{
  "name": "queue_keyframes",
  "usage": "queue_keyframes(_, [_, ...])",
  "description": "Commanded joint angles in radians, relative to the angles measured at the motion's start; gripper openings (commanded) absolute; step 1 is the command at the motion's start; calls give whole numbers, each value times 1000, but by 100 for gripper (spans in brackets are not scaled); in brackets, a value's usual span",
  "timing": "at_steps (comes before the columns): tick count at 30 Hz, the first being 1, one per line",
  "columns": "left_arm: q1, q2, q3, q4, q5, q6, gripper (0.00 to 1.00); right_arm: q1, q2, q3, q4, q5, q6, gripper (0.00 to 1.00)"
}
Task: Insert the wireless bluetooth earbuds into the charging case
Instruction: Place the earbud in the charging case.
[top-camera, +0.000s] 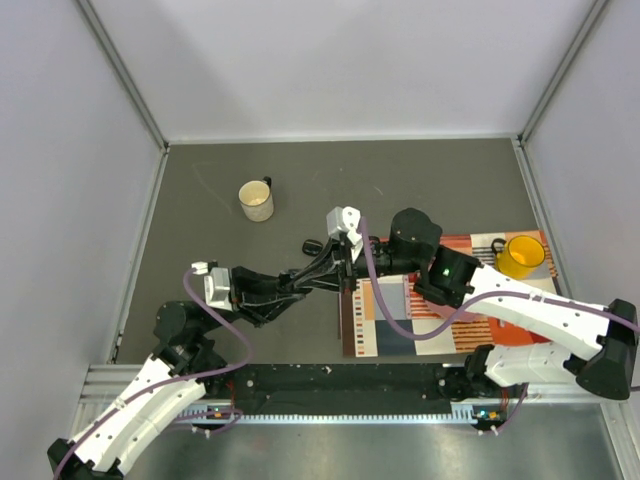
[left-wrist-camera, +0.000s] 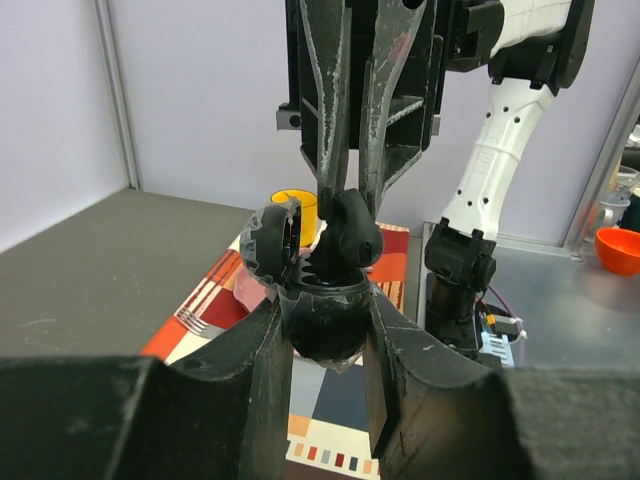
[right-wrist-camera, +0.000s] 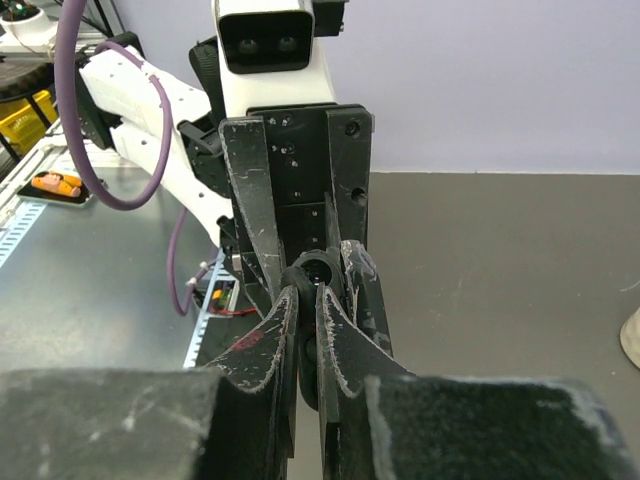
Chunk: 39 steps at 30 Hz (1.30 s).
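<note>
Fig.: L arm (top-camera: 150, 385) reaches right; R arm (top-camera: 540, 310) bends back left, wrist over centre. L gripper (left-wrist-camera: 325, 310) approx. level, jaws clamped on case (left-wrist-camera: 322, 338). R gripper (left-wrist-camera: 345, 205) approx. level, pinching earbud (left-wrist-camera: 353, 235).

No text, number or brand can be read on the charging case (left-wrist-camera: 322, 330), cream mug (top-camera: 256, 201) or patterned mat (top-camera: 362, 337).

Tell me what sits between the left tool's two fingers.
The open charging case, gripped by the left tool; the left wrist view shows it.
</note>
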Motion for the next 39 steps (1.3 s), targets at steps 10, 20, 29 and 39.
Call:
queue_keyframes(10, [-4,3,19,65,4,-16,0,48,44,82,-13,21,-52,0])
queue_keyframes(20, [-4,-3,12,63,-9,-11,0,81,52,105,-100,148,-127,0])
queue_keyframes(29, [-4,-18,5,51,-19,-4,0,83,8,76,-81,180,-137,0])
queue_keyframes(39, [-4,-10,10,46,-16,1,0,81,-22,57,-7,208,-130,0])
